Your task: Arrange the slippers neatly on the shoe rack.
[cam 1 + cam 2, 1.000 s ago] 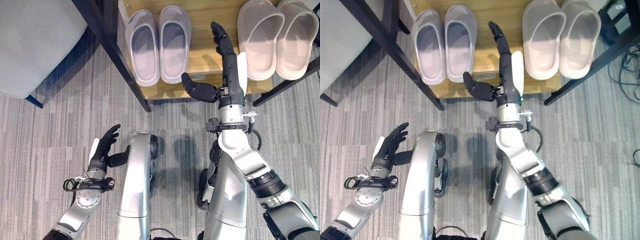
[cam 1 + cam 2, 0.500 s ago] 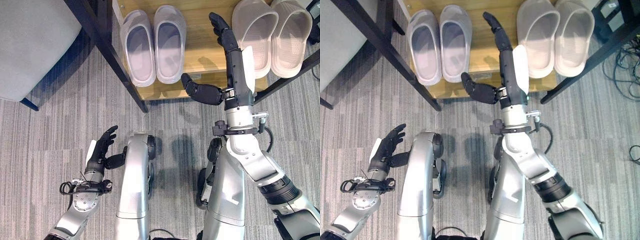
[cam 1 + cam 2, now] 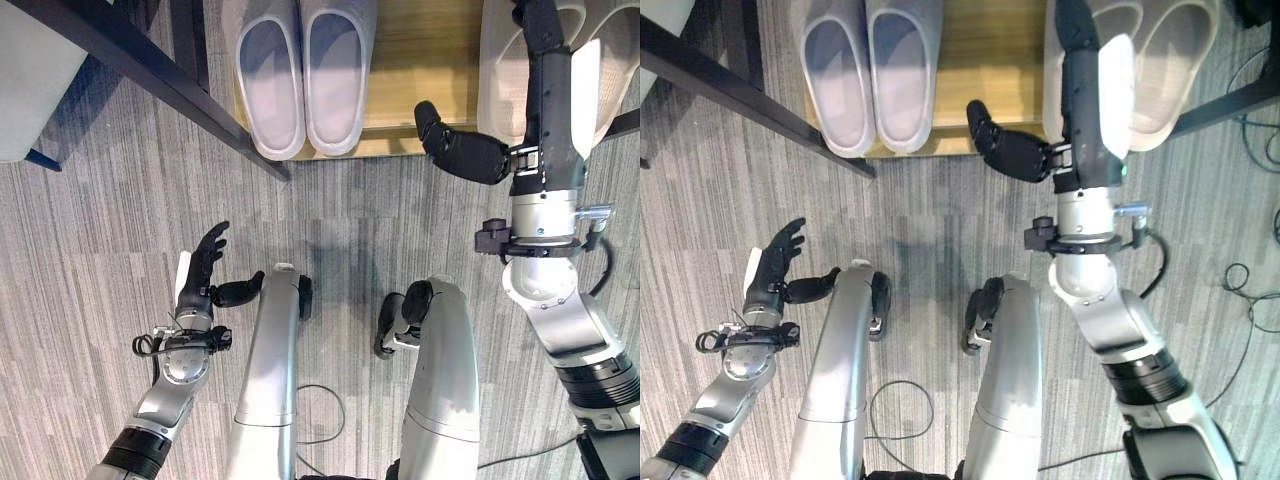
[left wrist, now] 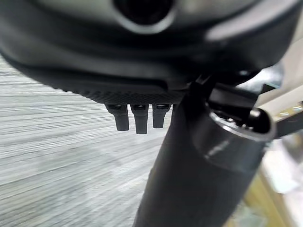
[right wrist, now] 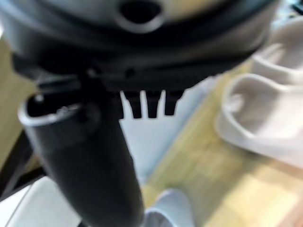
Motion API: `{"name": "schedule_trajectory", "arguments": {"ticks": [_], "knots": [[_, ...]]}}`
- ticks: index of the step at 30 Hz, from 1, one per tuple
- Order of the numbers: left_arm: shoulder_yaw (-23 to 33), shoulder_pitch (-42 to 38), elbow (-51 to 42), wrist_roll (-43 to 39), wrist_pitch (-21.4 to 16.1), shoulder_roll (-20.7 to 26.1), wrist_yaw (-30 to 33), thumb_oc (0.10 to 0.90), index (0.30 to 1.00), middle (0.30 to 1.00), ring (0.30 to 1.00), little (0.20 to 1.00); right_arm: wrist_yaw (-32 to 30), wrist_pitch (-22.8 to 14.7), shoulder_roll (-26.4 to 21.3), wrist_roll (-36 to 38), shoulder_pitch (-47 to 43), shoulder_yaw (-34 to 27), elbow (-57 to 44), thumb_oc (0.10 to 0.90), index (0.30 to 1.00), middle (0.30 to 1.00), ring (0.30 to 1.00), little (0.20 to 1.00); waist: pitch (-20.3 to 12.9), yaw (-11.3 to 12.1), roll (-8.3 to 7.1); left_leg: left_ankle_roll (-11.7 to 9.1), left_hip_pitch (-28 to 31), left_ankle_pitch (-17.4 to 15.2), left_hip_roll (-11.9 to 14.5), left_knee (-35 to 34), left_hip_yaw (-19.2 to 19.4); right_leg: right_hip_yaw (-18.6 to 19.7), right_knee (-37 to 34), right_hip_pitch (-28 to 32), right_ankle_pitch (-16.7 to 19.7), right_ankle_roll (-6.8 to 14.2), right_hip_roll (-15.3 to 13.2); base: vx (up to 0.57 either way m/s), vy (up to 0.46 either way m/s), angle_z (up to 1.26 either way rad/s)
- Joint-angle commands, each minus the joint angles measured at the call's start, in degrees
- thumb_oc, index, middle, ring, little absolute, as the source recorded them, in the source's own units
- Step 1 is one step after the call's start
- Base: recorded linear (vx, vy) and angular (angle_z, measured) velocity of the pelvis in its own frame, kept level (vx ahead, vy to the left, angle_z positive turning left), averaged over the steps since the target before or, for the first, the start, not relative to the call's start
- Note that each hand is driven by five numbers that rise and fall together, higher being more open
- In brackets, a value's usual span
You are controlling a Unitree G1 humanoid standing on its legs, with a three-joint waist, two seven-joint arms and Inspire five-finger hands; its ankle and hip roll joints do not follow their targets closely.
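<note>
**Right hand over the rack, slippers paired on the shelf**

The right hand reaches toward 12 o'clock from the right arm, its fingers stretched straight along the inner edge of the beige pair and its thumb splayed out toward 9 o'clock. Nothing is held in it; the hand is spread flat and relaxed. In the right wrist view the fingers show as short straight stubs, with wood beyond them and a beige slipper off to one side. Whether the fingers touch the beige slipper beside them cannot be told.

Under the hand lies the rack, a light wooden shelf in a dark frame. The beige pair sits at about 1 o'clock from the thumb, the two slippers side by side and touching, heels toward the robot. The grey pair sits at about 10 o'clock from the thumb, also side by side with heels toward the robot, well apart from the beige pair, with bare wood between them. A dark frame bar runs diagonally just beside the grey pair at its 9 o'clock side.

The left hand hangs low at about 8 o'clock from the rack, over grey striped carpet, fingers loosely straight and thumb out, holding nothing. A pale grey seat shows at 10 o'clock.
</note>
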Motion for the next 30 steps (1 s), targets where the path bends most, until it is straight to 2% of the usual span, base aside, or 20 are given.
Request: {"name": "schedule_trajectory", "arguments": {"ticks": [1, 3, 5, 6, 7, 9, 13, 14, 16, 17, 18, 24, 25, 26, 29, 30], "knots": [[-2.23, 3.64, 2.52, 1.47, -4.92, -2.25, -2.26, 0.8, 0.9, 0.9, 0.9, 0.9, 1.76, -5.09, -1.69, -3.81, 2.27, 0.94, -0.63, 0.8, 0.9, 0.9, 0.9, 0.9, -8.9, -1.35, -0.72, 3.64, -0.03, 5.48, -2.29, -10.53, 1.86, -0.76, -13.72, 3.94, 7.78, 0.62, 0.66, -0.14, -0.027, 0.17], [-2.83, 4.08, 5.59, 1.77, -4.83, -2.9, -3.77, 0.8, 0.9, 0.9, 0.9, 0.9, 3.84, -4.48, -0.58, -5.74, 5.77, 2.34, 3.12, 0.8, 0.9, 0.9, 0.9, 0.9, -9.94, -1.65, -1.27, 3.54, 6.8, 8.77, -2.38, -19.51, 1.15, -2.08, -22.65, 10.37, 10.21, 0.72, 1.38, -0.15, -0.059, 0.12], [-3.35, 4.82, 7.08, 2.07, -4.59, -3.39, -5.03, 0.8, 0.9, 0.9, 0.9, 0.9, 5.04, -4.2, 0.21, -7.11, 8.49, 3.42, 6.04, 0.8, 0.9, 0.9, 0.9, 0.9, -10.99, -1.79, -1.6, 3.32, 10.92, 10.48, -2.07, -24.7, 0.55, -2.94, -28.61, 14.69, 11.42, 0.74, 1.46, -0.09, -0.065, 0.06], [-3.58, 5.52, 8.59, 2.56, -4.27, -3.94, -6.04, 0.8, 0.9, 0.9, 0.9, 0.9, 6.36, -3.62, 1.07, -8.47, 11.38, 4.15, 8.94, 0.8, 0.9, 0.9, 0.9, 0.9, -11.51, -1.7, -1.89, 3.55, 15.22, 12.08, -1.94, -29.62, -0.28, -3.79, -32.86, 18.29, 12.63, 1.03, 1.58, -0.06, -0.055, 0.09], [-3.64, 5.55, 8.65, 2.56, -4.33, -3.94, -6.04, 0.8, 0.9, 0.9, 0.9, 0.9, 6.32, -3.68, 1.09, -8.51, 11.46, 4.16, 8.99, 0.8, 0.9, 0.9, 0.9, 0.9, -11.21, -1.72, -1.81, 3.52, 15.9, 12.31, -1.93, -30.14, -0.41, -3.94, -33.43, 19.02, 12.87, 1.0, 1.62, -0.03, -0.064, 0.11], [-4.2, 6.6, 11.07, 3.63, -3.82, -4.53, -7.22, 0.8, 0.9, 0.9, 0.9, 0.9, 7.86, -3.12, 2.63, -10.01, 15.72, 5.35, 14.47, 0.8, 0.9, 0.9, 0.9, 0.9, -13.0, -1.56, -2.49, 3.61, 21.44, 14.32, -1.01, -37.14, -1.5, -5.18, -38.68, 24.14, 14.31, 1.6, 1.84, 0.02, -0.057, 0.18], [-4.23, 6.65, 11.11, 3.65, -3.86, -4.51, -7.21, 0.8, 0.9, 0.9, 0.9, 0.9, 7.8, -3.2, 2.69, -10.05, 15.73, 5.4, 14.58, 0.8, 0.9, 0.9, 0.9, 0.9, -12.73, -1.56, -2.47, 3.59, 22.05, 14.53, -0.98, -37.62, -1.58, -5.28, -39.16, 24.76, 14.53, 1.58, 1.88, 0.02, -0.027, 0.03], [-5.27, 7.86, 14.47, 5.78, -2.8, -5.29, -8.65, 0.8, 0.9, 0.9, 0.9, 0.9, 9.1, -2.67, 5.46, -10.77, 19.7, 7.41, 21.49, 0.8, 0.9, 0.9, 0.9, 0.9, -14.98, -1.21, -3.36, 3.3, 31.77, 17.3, 0.21, -48.2, -2.54, -6.69, -48.99, 34.74, 17.09, 2.62, 2.94, 0.1, -0.097, -0.01], [-5.14, 8.27, 15.22, 6.29, -2.64, -5.35, -9.19, 0.8, 0.9, 0.9, 0.9, 0.9, 9.42, -2.36, 5.53, -11.94, 20.31, 7.89, 23.31, 0.8, 0.9, 0.9, 0.9, 0.9, -15.36, -1.14, -3.59, 2.99, 35.1, 19.07, 0.39, -52.04, -2.67, -7.4, -53.29, 38.31, 18.91, 2.97, 3.13, 0.1, -0.085, 0.11], [-5.53, 8.65, 16.73, 7.63, -2.33, -5.23, -9.7, 0.8, 0.9, 0.9, 0.9, 0.9, 10.02, -2.34, 6.66, -11.89, 21.78, 8.12, 25.77, 0.8, 0.9, 0.9, 0.9, 0.9, -16.92, -1.03, -3.99, 2.52, 41.21, 21.26, 0.65, -58.93, -2.63, -7.85, -59.7, 44.21, 20.57, 3.39, 3.89, 0.07, -0.041, 0.2], [-5.51, 9.21, 17.29, 8.28, -2.07, -5.25, -10.0, 0.8, 0.9, 0.9, 0.9, 0.9, 10.4, -2.22, 7.04, -11.57, 22.68, 7.77, 27.13, 0.8, 0.9, 0.9, 0.9, 0.9, -17.33, -0.88, -4.06, 2.37, 43.88, 24.26, 0.61, -62.69, -2.56, -8.76, -63.45, 46.61, 23.42, 3.61, 3.83, 0.07, -0.04, 0.19], [-5.52, 9.25, 17.27, 8.29, -2.07, -5.24, -9.99, 0.8, 0.9, 0.9, 0.9, 0.9, 10.4, -2.24, 7.05, -11.58, 22.72, 7.76, 27.14, 0.8, 0.9, 0.9, 0.9, 0.9, -16.89, -0.87, -4.03, 2.36, 44.7, 24.52, 0.66, -63.29, -2.6, -8.82, -64.0, 47.41, 23.66, 3.61, 3.89, 0.06, -0.015, 0.02], [-5.14, 11.81, 19.24, 10.45, -1.52, -5.86, -11.64, 0.8, 0.9, 0.9, 0.9, 0.9, 11.68, -1.36, 10.13, -12.34, 26.04, 8.61, 37.73, 0.8, 0.9, 0.9, 0.9, 0.9, -21.39, -0.41, -3.79, 1.38, 62.82, 29.47, 1.52, -81.89, -2.27, -9.4, -80.71, 63.95, 28.01, 5.59, 5.76, 0.4, -0.084, -0.01], [-5.16, 11.81, 19.22, 10.46, -1.52, -5.85, -11.63, 0.8, 0.9, 0.9, 0.9, 0.9, 11.65, -1.39, 10.16, -12.35, 26.03, 8.6, 37.78, 0.8, 0.9, 0.9, 0.9, 0.9, -21.28, -0.45, -3.75, 1.4, 63.08, 30.03, 1.53, -82.45, -2.34, -9.49, -81.24, 64.23, 28.5, 5.61, 5.79, 0.46, -0.095, 0.04], [-5.21, 12.47, 18.87, 11.69, -1.46, -5.59, -12.38, 0.8, 0.9, 0.9, 0.9, 0.9, 12.54, -1.06, 11.82, -12.76, 26.88, 9.21, 43.84, 0.8, 0.9, 0.9, 0.9, 0.9, -24.11, -0.58, -3.34, 0.84, 69.28, 31.61, 2.4, -88.16, -1.66, -9.21, -86.99, 70.38, 29.56, 6.29, 6.57, 0.15, -0.029, 0.05], [-5.19, 12.59, 18.79, 11.7, -1.43, -5.55, -12.4, 0.8, 0.9, 0.9, 0.9, 0.9, 12.5, -1.11, 11.87, -12.77, 26.88, 9.27, 43.94, 0.8, 0.9, 0.9, 0.9, 0.9, -23.85, -0.52, -3.35, 0.83, 69.91, 31.77, 2.49, -88.63, -1.6, -9.17, -87.38, 70.94, 29.71, 6.28, 6.66, 0.19, -0.039, -0.02]]}}
